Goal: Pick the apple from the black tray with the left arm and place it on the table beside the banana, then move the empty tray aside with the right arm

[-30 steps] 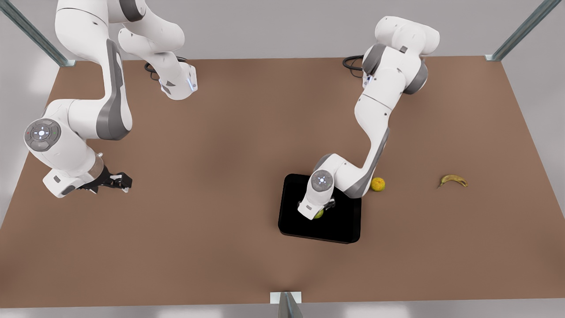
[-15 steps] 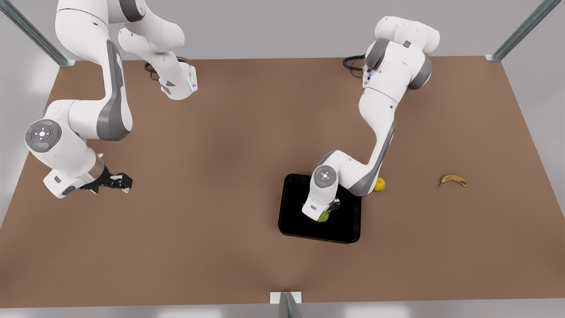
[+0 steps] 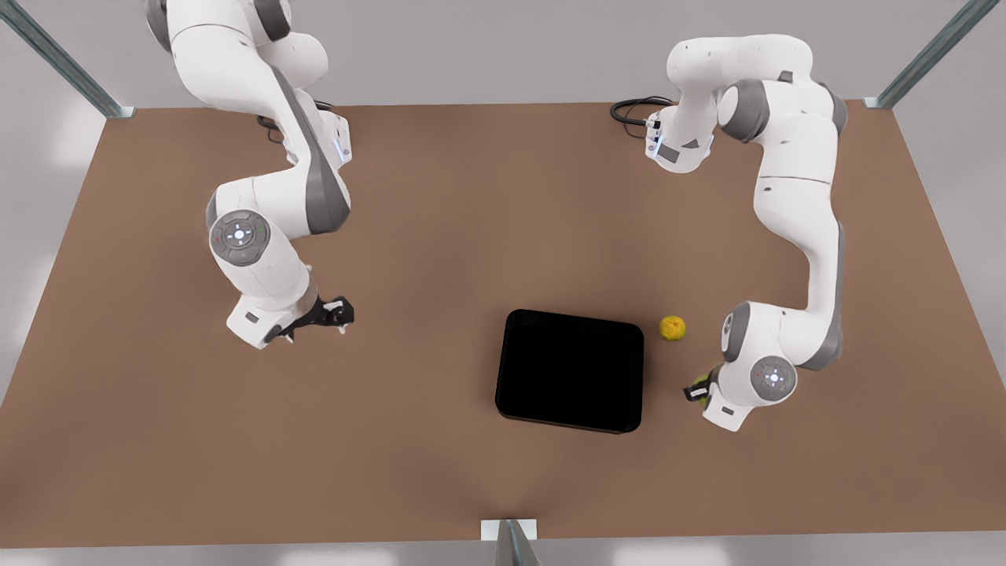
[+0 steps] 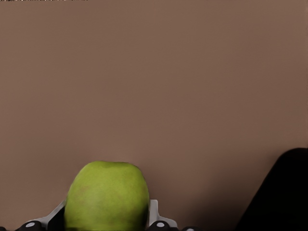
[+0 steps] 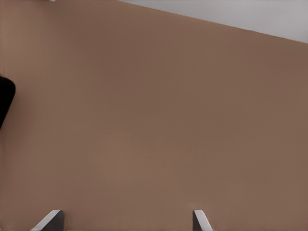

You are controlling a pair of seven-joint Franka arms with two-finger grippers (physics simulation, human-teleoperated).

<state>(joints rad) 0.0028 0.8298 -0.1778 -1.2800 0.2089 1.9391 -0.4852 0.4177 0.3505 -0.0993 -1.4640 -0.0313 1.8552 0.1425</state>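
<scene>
**Apple carried off the tray; second arm closes in**

Since a second ago both arms have shifted. On the front view's left, the right gripper [image 3: 334, 314] has swung inward toward the black tray [image 3: 570, 369], though it is well apart from it; its fingers [image 5: 199, 220] stand wide apart with nothing between them. The tray now lies bare on the table [image 3: 440, 236]. An orange fruit [image 3: 672, 328] sits just beside its far corner. Further right, the left gripper [image 3: 699, 391] is clamped on the apple [image 4: 107, 196], above bare table beside the tray. The banana is hidden behind this arm. Judging by this, setting the apple down comes next.
</scene>
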